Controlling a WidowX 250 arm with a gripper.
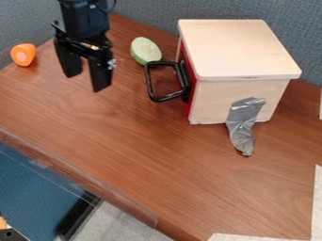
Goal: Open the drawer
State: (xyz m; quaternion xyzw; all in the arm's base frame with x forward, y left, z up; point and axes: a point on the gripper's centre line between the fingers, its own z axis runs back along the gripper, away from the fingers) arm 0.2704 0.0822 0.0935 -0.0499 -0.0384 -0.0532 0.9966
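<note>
At the upper left of the camera view, my gripper (85,81) hangs above the table, pointing down, its two fingers apart with nothing between them. To its right stands a light wooden box (236,49) whose red drawer front (190,89) faces left. A black loop handle (151,84) sticks out from that front toward the gripper. A gap lies between the gripper and the handle; they do not touch. The drawer front looks flush with the box, so the drawer appears closed.
Behind the handle lies a green, pale-faced toy piece (145,51). An orange toy piece (23,54) is at the far left. Grey tape (244,123) hangs from the box's side onto the wooden table (144,155). Grey-blue partitions (148,13) stand behind.
</note>
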